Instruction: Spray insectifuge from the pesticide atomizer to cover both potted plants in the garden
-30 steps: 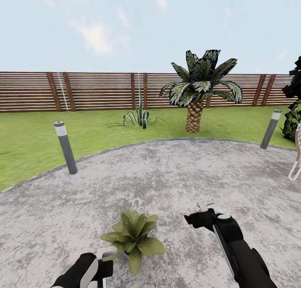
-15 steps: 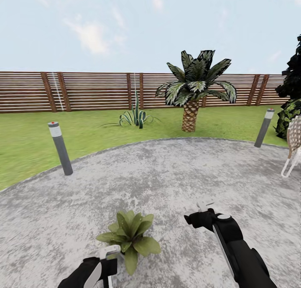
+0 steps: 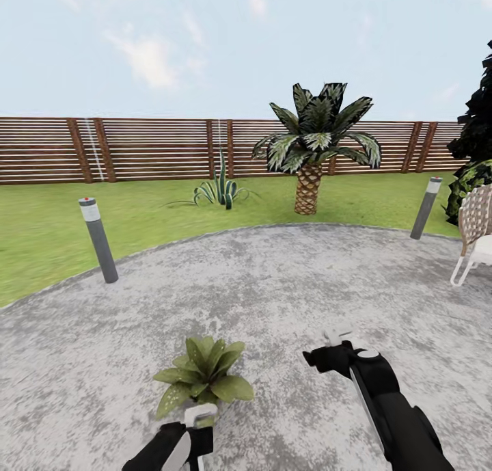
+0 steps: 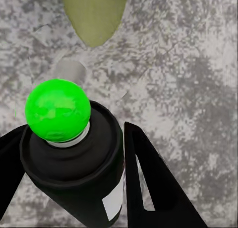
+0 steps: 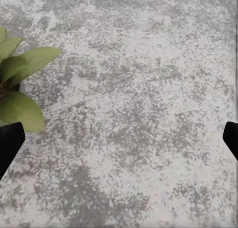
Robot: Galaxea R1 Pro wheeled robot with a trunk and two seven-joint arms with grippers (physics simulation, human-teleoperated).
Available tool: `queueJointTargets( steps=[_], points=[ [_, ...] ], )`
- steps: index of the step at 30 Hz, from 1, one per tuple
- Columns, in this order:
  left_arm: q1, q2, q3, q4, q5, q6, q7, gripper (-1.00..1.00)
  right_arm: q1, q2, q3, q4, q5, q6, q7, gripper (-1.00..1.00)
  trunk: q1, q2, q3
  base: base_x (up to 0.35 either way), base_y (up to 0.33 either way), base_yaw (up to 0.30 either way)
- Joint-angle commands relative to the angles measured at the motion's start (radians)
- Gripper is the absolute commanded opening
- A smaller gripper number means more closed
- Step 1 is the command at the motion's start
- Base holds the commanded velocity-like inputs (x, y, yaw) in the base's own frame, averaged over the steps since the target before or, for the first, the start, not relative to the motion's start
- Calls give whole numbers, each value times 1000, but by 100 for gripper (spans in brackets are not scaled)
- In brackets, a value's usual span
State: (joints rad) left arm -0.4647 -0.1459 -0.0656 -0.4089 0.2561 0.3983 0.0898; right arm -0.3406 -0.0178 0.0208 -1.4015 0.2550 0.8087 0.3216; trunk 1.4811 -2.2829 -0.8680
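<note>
The jaws of the left gripper (image 4: 74, 188) are clamped on the pesticide atomizer (image 4: 74, 158), whose dark body sits between the two black fingers (image 4: 153, 188) with a pale label patch showing at its side and a bright green cap at the top. Just beyond these jaws, a pale green leaf of one potted plant (image 3: 203, 377) hangs over the grey paving (image 3: 287, 286); in the head view the gripper's own white bracket is seen right at the near edge of that rosette. The jaws of the right gripper (image 3: 335, 344) are spread wide and hold nothing (in the right wrist view only their dark tips appear at the two edges), and the same plant lies off to one side of them, near but apart.

The pickup is judged to be done, since the bottle is already carried. Pale specks of spray can be made out on some of the leaves, but coverage of this plant is taken as not yet achieved. A second small rosette cannot be found in these views, so it is still to be reached and treated.
</note>
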Motion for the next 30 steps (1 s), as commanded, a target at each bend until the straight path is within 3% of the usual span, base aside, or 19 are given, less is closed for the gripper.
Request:
queueJointTargets(
  steps=[1,2,3,6,8,11,14,18,20,21,22,23,24,26,29,30],
  points=[
    [0,-9,0,-2,14,3,56,-100,0,-3,-17,-4,0,3,0,100,0,0,0,-2,-1,0],
    [0,-14,0,-4,37,2,104,-100,0,-8,-45,-8,0,13,0,100,0,0,0,-1,-1,0],
    [0,-20,-2,-4,110,3,165,-100,-2,-14,-155,-12,0,50,2,100,0,0,0,0,0,0],
    [0,-25,-5,-6,217,2,178,-100,-3,-14,-178,-12,0,57,2,100,0,0,0,0,0,0],
    [0,-27,-7,-13,254,-27,174,-100,-3,-14,-181,-12,0,58,2,100,0,0,0,0,0,0],
    [0,-29,-8,-22,264,-101,167,-100,-3,-13,-181,-11,0,58,2,100,0,0,0,0,0,0],
    [0,-29,-42,-28,265,-260,157,-100,-3,-7,-179,-11,0,54,1,100,0,0,0,0,0,0],
    [0,-29,-90,-72,266,-295,174,-100,-2,-3,-165,-11,1,50,1,100,0,0,0,0,0,-130],
    [0,-29,-106,-101,263,-289,222,-100,-2,-2,-158,-10,1,50,1,100,0,0,0,0,0,-282],
    [0,-29,-140,-123,262,-288,257,-100,-2,-1,-148,-10,1,49,1,100,0,0,0,0,0,-290],
    [0,-28,-244,-144,264,-285,318,-100,-1,0,-123,-10,2,50,0,100,0,0,0,0,0,-293],
    [0,-28,-291,-155,266,-283,352,-100,0,1,-108,-10,2,51,-1,100,0,0,0,0,0,-294],
    [0,-29,-316,-168,274,-282,378,-100,0,1,-99,-10,3,51,-1,100,0,0,0,0,0,-294],
    [0,-29,-334,-181,338,-281,400,-100,0,1,-93,-10,4,52,-1,100,0,0,0,0,0,-294],
    [0,-29,-350,-203,574,-281,464,-100,0,1,-89,-10,4,52,-1,100,0,0,0,0,0,-295],
    [0,-29,-354,-213,610,-281,482,-100,0,1,-89,-9,4,52,-1,100,0,0,0,0,0,-295]
  ],
)
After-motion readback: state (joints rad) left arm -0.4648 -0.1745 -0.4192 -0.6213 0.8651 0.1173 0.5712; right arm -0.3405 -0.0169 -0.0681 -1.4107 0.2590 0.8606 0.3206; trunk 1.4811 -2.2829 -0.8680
